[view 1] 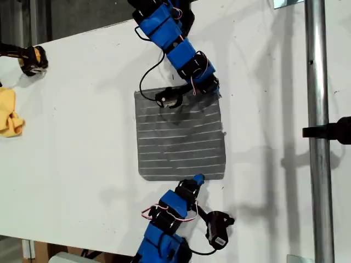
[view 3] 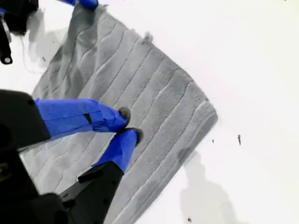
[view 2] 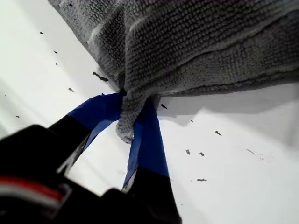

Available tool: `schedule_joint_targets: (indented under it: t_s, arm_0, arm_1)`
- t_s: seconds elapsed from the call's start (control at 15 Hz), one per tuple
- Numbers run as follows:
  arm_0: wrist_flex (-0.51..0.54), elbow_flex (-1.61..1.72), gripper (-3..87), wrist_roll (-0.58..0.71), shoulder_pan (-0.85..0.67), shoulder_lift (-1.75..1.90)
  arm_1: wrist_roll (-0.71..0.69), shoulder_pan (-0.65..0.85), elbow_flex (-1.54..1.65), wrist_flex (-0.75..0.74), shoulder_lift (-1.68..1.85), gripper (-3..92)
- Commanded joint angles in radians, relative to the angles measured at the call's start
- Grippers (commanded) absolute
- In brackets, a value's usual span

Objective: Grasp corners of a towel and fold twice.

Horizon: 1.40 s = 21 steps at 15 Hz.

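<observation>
The grey striped towel (view 1: 181, 137) (view 3: 154, 93) lies flat on the white table in the middle of the exterior view. My first gripper (view 1: 213, 90) (view 2: 133, 119) reaches in from the top of the exterior view. It is shut on the towel's corner (view 2: 127, 130) at that view's upper right, bunching the cloth (view 2: 201, 42) and raising it slightly. From the bottom of that view comes my second gripper (view 1: 198, 179) (view 3: 131, 125), which sits at the towel's lower edge. Its tips are together well above the cloth, and I see no fold held between them. Another corner (view 3: 210, 114) lies free.
A yellow cloth (view 1: 8, 112) and a black-and-yellow object (view 1: 33, 59) lie at the exterior view's left edge. A metal pole (view 1: 318, 131) with a black clamp (view 1: 332, 131) runs down that view's right side. The table's front edge (view 1: 66, 241) is near the second arm's base.
</observation>
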Motion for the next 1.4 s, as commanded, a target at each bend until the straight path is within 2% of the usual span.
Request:
schedule_joint_targets:
  t_s: [0.0, 0.13, 0.2, 0.33, 0.4, 0.47, 0.67, 0.93, 1.13, 1.33]
  arm_0:
    - [-0.086, -0.140, 3.8, 0.063, 0.043, -0.072]
    - [-0.003, -0.146, -1.8, 0.071, 0.034, -0.089]
    - [0.034, -0.146, -1.8, 0.071, 0.023, -0.089]
    - [0.037, -0.140, -1.3, 0.097, 0.017, -0.097]
    - [0.021, -0.140, 14.8, 0.095, 0.025, -0.095]
    - [0.018, -0.144, 25.9, 0.091, 0.038, -0.095]
    - [0.021, -0.164, 29.1, 0.190, 0.054, -0.107]
    - [0.202, -0.258, 32.6, 0.268, 0.021, -0.281]
    - [0.367, -0.554, 33.8, 0.281, 0.003, -0.560]
    - [0.400, -0.749, 32.9, 0.272, -0.008, -0.684]
  arm_1:
    - [-0.006, 0.014, -0.009, 0.005, 0.032, -0.2]
    - [-0.006, 0.006, -0.011, 0.006, 0.046, -0.2]
    - [-0.006, 0.005, -0.012, 0.006, 0.046, -0.2]
    - [-0.006, 0.000, -0.017, 0.008, 0.049, -0.2]
    - [-0.006, -0.005, -0.017, 0.009, 0.052, -0.2]
    - [-0.005, -0.006, -0.018, 0.009, 0.057, -0.2]
    - [-0.006, -0.008, -0.018, 0.011, 0.061, -0.2]
    - [-0.006, -0.003, -0.021, 0.009, 0.075, -0.2]
    - [0.002, -0.014, -0.021, 0.012, 0.080, -0.2]
    - [0.009, -0.021, -0.021, 0.014, 0.081, -0.2]
